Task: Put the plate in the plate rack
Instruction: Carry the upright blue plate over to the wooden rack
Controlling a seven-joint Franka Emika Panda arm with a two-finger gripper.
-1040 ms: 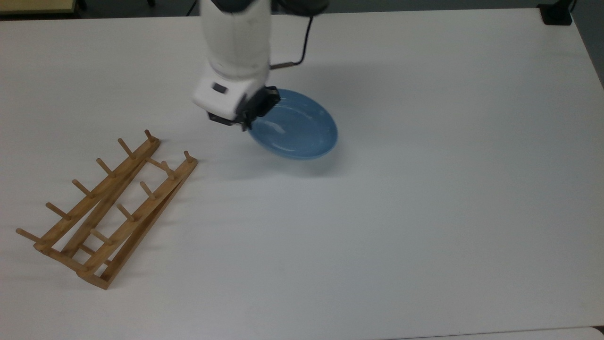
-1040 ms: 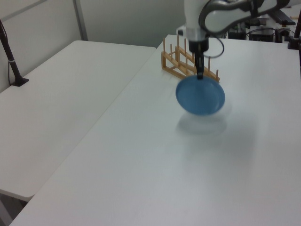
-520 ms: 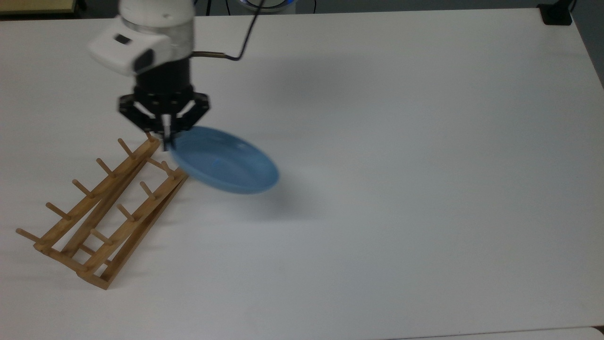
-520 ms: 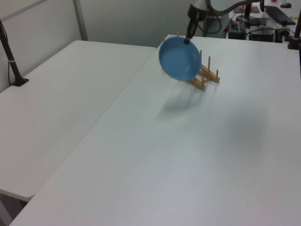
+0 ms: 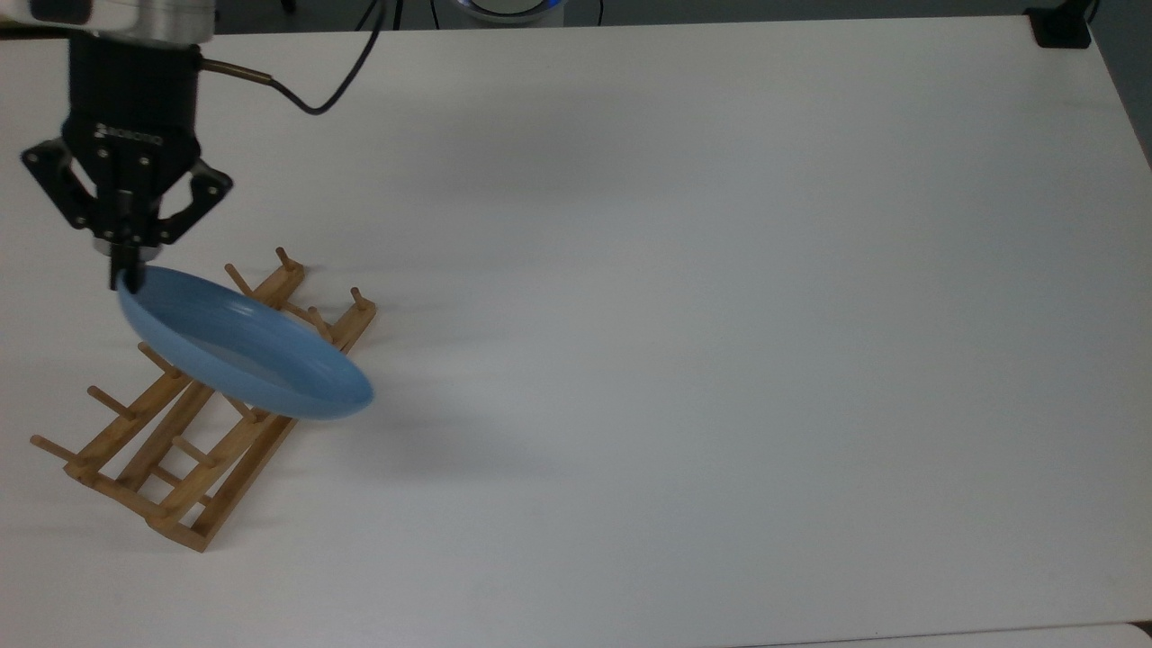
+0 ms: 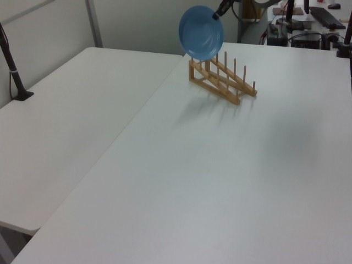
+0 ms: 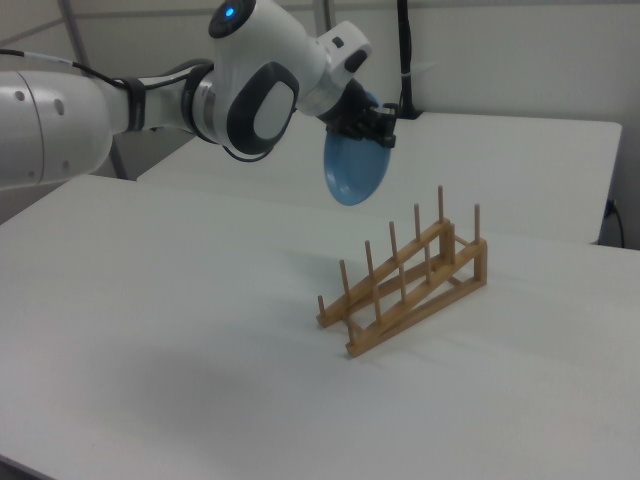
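A robot arm's claw [image 5: 126, 274] holds the light-blue plate [image 5: 241, 346] in the air above the wooden plate rack [image 5: 193, 423], which stands on the white bench [image 5: 720, 315]. The claw is clamped on the plate's rim at a single spot, its fingers drawn together over the edge, and the plate hangs below and to one side of it, steeply tilted, almost on edge in the right view. The plate touches neither rack nor bench; the rack's upright pegs stand beneath the claw. The risk from here looks plain: with so narrow a hold on a glossy rim, the plate could swing or slip loose as it goes down. If its lower edge meets a peg top rather than a gap between pegs, it could be knocked askew or push the light rack across the bench. A slot has yet to be entered.
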